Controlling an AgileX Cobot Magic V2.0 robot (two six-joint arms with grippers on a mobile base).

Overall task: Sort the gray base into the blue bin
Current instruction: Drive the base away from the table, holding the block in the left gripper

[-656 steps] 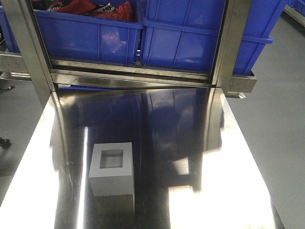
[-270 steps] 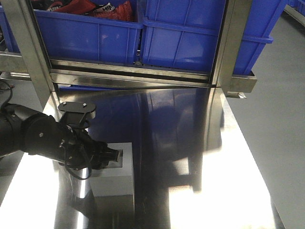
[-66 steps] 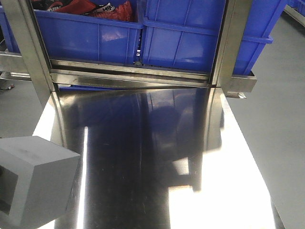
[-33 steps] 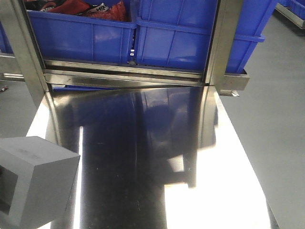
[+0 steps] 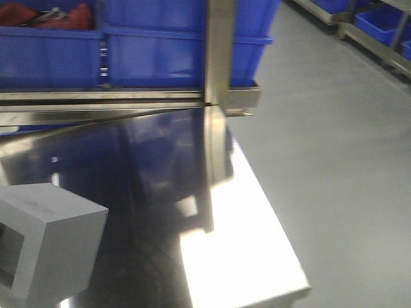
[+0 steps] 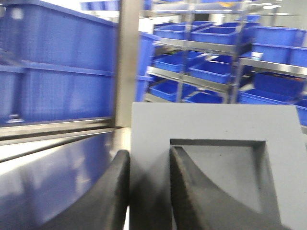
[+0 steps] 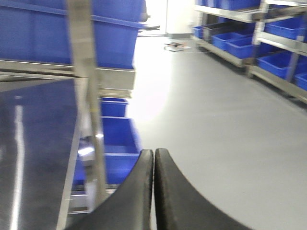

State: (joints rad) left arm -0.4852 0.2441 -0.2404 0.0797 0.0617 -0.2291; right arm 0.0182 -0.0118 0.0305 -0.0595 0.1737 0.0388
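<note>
Gray and matte, the base (image 5: pixel 48 247) fills the near left corner of the front view, close to the camera and tilted, with its recessed face turned left. The left wrist view shows the left gripper (image 6: pixel 148 160) clamped on one wall of the base (image 6: pixel 216 122): one dark finger (image 6: pixel 112 191) lies against the outside of that wall and the other sits inside the square recess (image 6: pixel 230 167), so the wall is pinched between them. A shiny steel worktop (image 5: pixel 244 256) stretches below and to the right of the base. At its far edge stands a steel rack with an upright post (image 5: pixel 218 45), and on that rack sits a large blue bin (image 5: pixel 160 51), well apart from the base. Just to the left of it is a second bin (image 5: pixel 38 48) with red things (image 5: pixel 64 16) in it. The right gripper (image 7: pixel 153 160) has its two fingers pressed together with nothing between them, and it hangs off the right side of the worktop over the gray floor (image 7: pixel 216 120). More blue bins on shelves (image 7: pixel 283 62) line the far right.
</note>
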